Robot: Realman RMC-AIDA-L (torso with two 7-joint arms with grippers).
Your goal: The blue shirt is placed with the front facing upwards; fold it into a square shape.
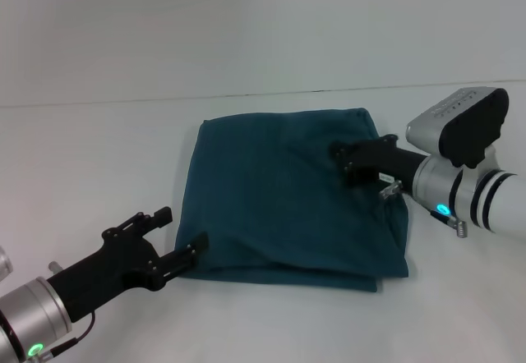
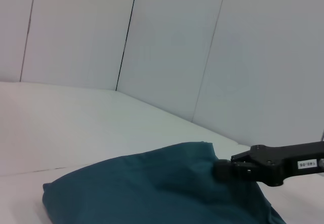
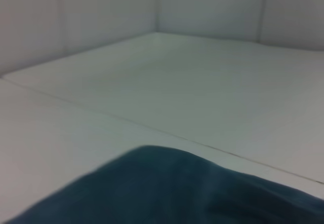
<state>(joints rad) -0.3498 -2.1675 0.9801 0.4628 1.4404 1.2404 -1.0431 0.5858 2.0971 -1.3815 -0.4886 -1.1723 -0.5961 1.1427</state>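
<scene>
The blue shirt (image 1: 288,199) lies near the middle of the desk (image 1: 99,158), already folded into a compact, nearly square packet with plain teal fabric on top; no print is visible. The folding seems to be in its last step, the flattening or final adjustment.

The right end effector (image 1: 345,164) rests on the upper right part of the packet, its dark tip touching the cloth. Its fingers are closed, but it is not possible to tell whether they pinch any fabric. The left end effector (image 1: 182,240) is at the near left corner of the shirt, its two fingers spread open and holding nothing, one fingertip just at the fabric edge.

The near edge looks a little uneven, with a lower layer showing out. The next move probably calls for smoothing this edge, or for lifting both arms away without dragging the cloth.
</scene>
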